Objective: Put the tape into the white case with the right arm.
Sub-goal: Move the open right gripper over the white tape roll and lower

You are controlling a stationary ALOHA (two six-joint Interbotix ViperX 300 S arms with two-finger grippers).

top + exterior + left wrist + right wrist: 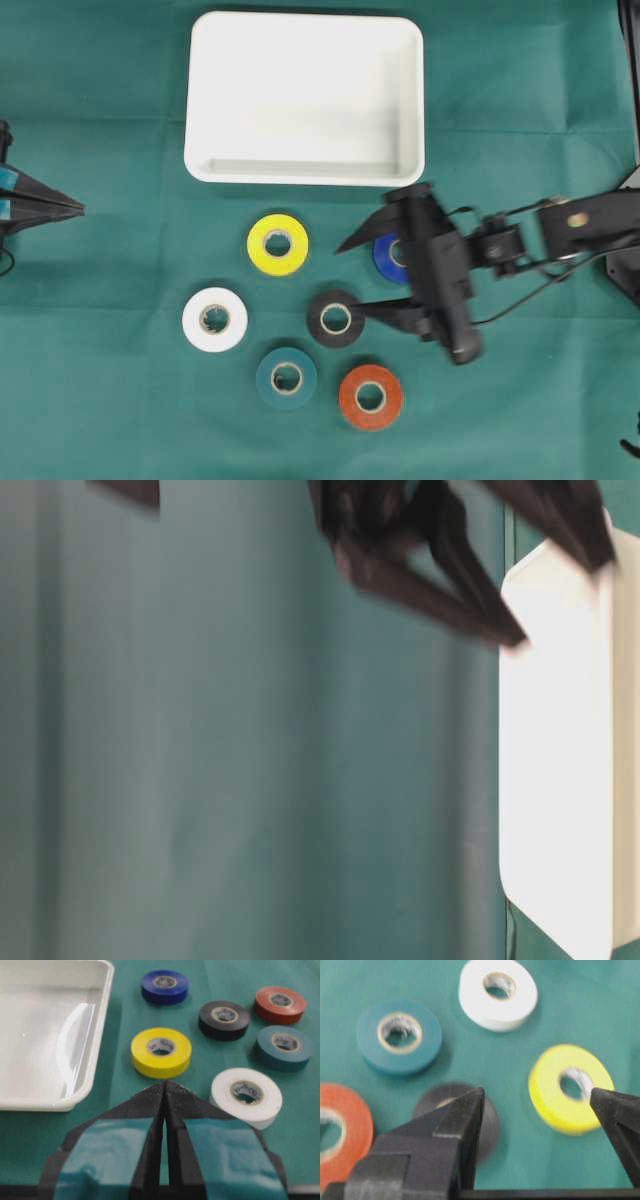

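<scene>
Seen from overhead, a green cloth (100, 120) covers the table. At the far left edge sits the left gripper (78, 208), black with teal bands, its two fingers pressed together into a single point and holding nothing. Moving right, a white tape roll (215, 319) lies flat on the cloth, with a teal tape roll (287, 377) below and to its right and a yellow tape roll (278, 244) above and to its right. Above all the rolls, near the top centre, rests the white case (305, 172), a shallow rectangular tray with nothing inside it. Further right come a black tape roll (335, 318) and, below it, an orange tape roll (371, 396). A blue tape roll (384, 255) lies partly hidden under the right gripper (350, 276). This all-black claw hangs over the rolls with its two long pointed fingers spread wide and gripping nothing; one tip sits by the blue roll, the other by the black roll. All six rolls lie outside the case.
</scene>
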